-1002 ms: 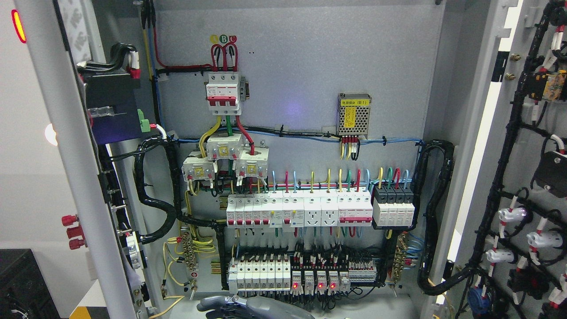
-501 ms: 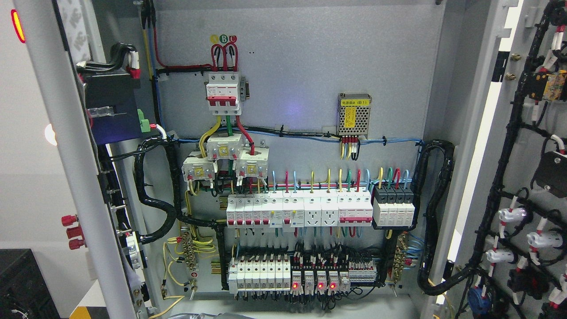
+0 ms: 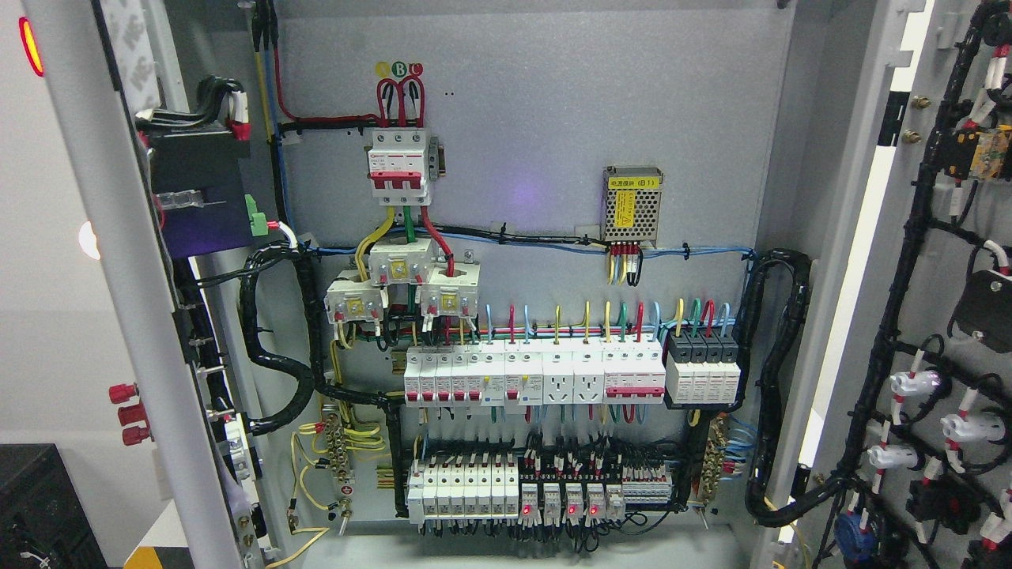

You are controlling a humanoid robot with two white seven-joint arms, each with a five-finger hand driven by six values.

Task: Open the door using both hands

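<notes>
Standing wide open: left door [image 3: 118, 276], right door [image 3: 933, 316] | hands, fingers out of view

Count: 2 doors open, left door [image 3: 103, 276] and right door [image 3: 941, 316]. 1 red three-pole breaker [image 3: 399, 167], 3 current transformers [image 3: 399, 283] (stacked in a triangle), 1 mesh power supply [image 3: 631, 204], 2 white sockets [image 3: 572, 381], 3 lit red indicators [image 3: 560, 510].

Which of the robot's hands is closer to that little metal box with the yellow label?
Neither can be judged: no hand or arm shows in the head view now. The metal box sits on the back wall of the cabinet, both doors swung open.
</notes>
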